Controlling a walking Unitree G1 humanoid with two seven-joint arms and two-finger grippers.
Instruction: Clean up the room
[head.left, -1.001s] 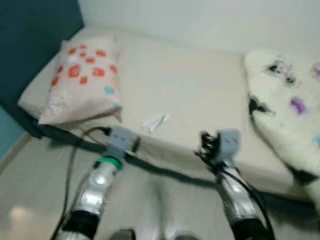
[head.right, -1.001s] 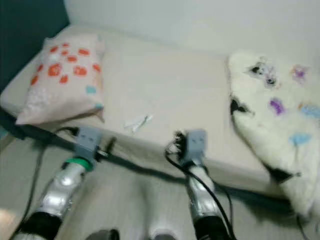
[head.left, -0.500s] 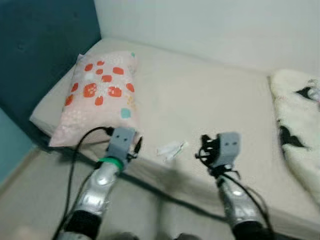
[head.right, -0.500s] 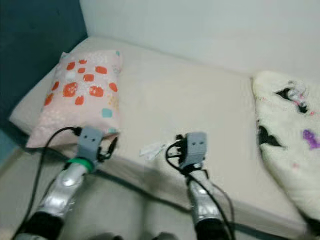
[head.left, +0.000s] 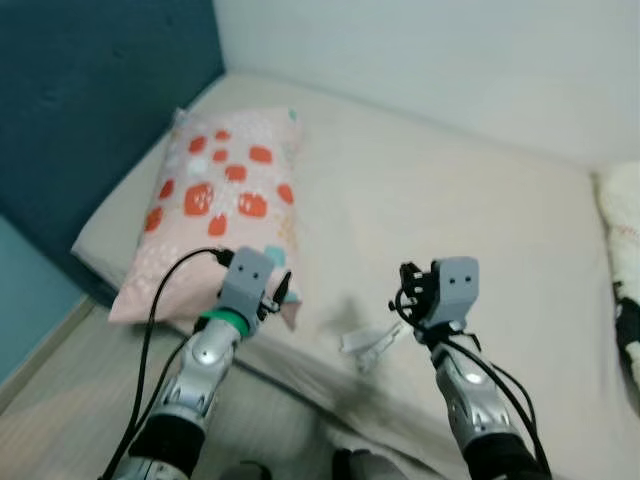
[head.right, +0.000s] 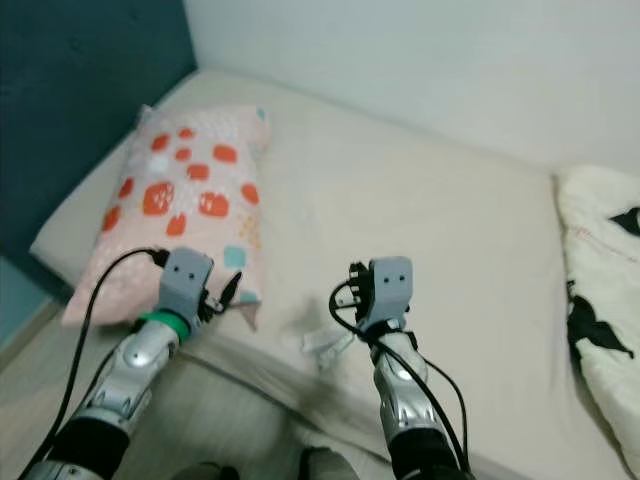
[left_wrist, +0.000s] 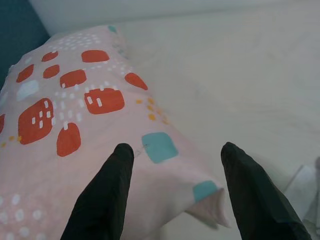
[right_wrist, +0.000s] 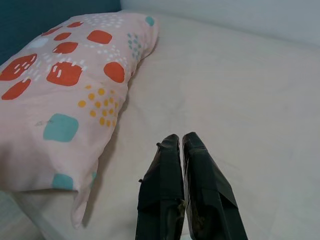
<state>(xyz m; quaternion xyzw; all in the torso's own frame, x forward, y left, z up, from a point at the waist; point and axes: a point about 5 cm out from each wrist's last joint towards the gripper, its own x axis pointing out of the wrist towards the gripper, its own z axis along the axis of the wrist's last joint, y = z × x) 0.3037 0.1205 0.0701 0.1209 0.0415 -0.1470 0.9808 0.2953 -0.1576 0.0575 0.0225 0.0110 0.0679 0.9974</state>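
A pink pillow (head.left: 225, 210) with red and orange spots lies at the left end of the beige bed (head.left: 450, 200). A small crumpled white wrapper (head.left: 368, 340) rests on the mattress near its front edge, between my two arms. My left gripper (left_wrist: 177, 150) is open, its black fingers (left_wrist: 107, 190) spread well above the pillow's near corner. My right gripper (right_wrist: 177, 137) is shut with nothing in it, held high over the mattress beside the pillow and just right of the wrapper (head.right: 328, 343).
A dark teal headboard (head.left: 90, 100) stands behind the pillow. A white fuzzy blanket (head.right: 605, 270) with black patches covers the bed's right end. Pale floor (head.left: 60, 380) runs along the bed's front edge, and a white wall (head.left: 450, 60) lies beyond the bed.
The view has closed in on the bed and swung left. Both grippers now reach over the mattress edge, with the wrapper between them; the blanket now shows nearer the right edge of the view.
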